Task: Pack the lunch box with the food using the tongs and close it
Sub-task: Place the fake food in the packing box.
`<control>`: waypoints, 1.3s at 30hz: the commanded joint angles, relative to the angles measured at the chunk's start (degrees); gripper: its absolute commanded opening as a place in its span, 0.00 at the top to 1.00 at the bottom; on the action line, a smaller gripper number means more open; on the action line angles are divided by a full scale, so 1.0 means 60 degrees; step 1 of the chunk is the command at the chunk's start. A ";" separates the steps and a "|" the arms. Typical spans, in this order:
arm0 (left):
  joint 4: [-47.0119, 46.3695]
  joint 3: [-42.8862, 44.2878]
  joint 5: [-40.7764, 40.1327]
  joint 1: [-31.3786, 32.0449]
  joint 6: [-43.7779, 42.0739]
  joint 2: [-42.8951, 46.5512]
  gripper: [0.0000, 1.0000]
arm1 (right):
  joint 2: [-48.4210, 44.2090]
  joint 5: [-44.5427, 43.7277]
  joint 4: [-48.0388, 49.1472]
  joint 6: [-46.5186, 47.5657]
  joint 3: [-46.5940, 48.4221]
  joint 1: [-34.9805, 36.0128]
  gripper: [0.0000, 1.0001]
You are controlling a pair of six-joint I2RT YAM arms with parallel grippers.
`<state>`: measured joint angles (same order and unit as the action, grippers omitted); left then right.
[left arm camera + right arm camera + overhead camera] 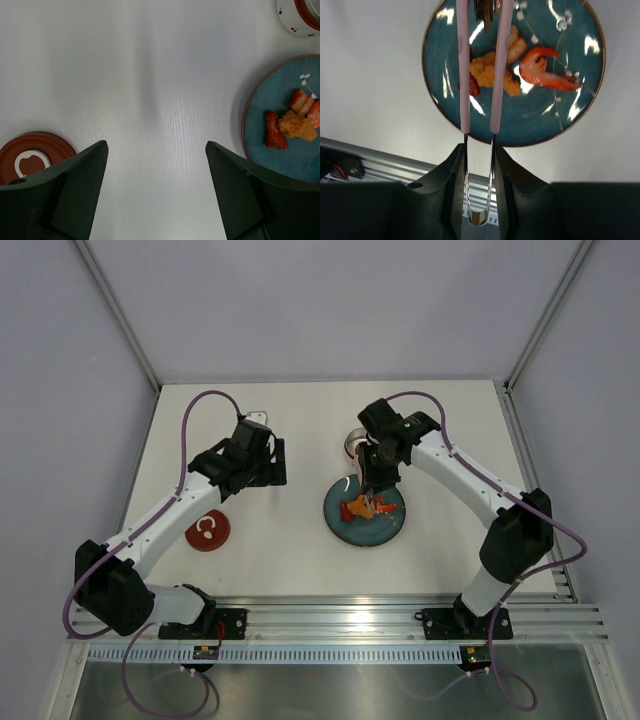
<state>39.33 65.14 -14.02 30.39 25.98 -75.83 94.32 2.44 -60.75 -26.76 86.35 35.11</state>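
Now | right gripper [479, 155] squeezing the tongs [465, 75] at lower centre | arms standing narrowly apart, crossing the food [482, 72] on the plate [535, 122], dark scrap [485, 12] sitting between them at top edge | lunch box [351, 444] sitting just above plate | left gripper [156, 150] gaping

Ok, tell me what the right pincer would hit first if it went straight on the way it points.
The right pincer carries the tongs ahead of it; their tips would likely meet the teal plate near the orange food piece first, though height is unclear.
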 commanded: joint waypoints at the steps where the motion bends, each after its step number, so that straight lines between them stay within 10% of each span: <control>1: -0.0183 0.0144 -0.0300 -0.0026 0.0021 0.0290 0.16 | 0.0757 -0.0129 0.0266 0.0724 0.1193 -0.0534 1.00; 18: -0.0037 -0.0164 -0.0564 -0.0026 -0.0008 0.0715 0.16 | 0.3028 0.0575 0.1087 0.0989 0.2469 -0.1472 0.99; 39: 0.0037 -0.0223 -0.0622 -0.0026 0.0050 0.0847 0.16 | 0.3469 0.0780 0.1102 0.0813 0.2484 -0.1663 0.68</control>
<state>40.91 64.07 -16.34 30.39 25.96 -72.36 116.31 5.72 -55.13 -21.45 100.05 25.50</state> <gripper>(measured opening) 0.831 0.324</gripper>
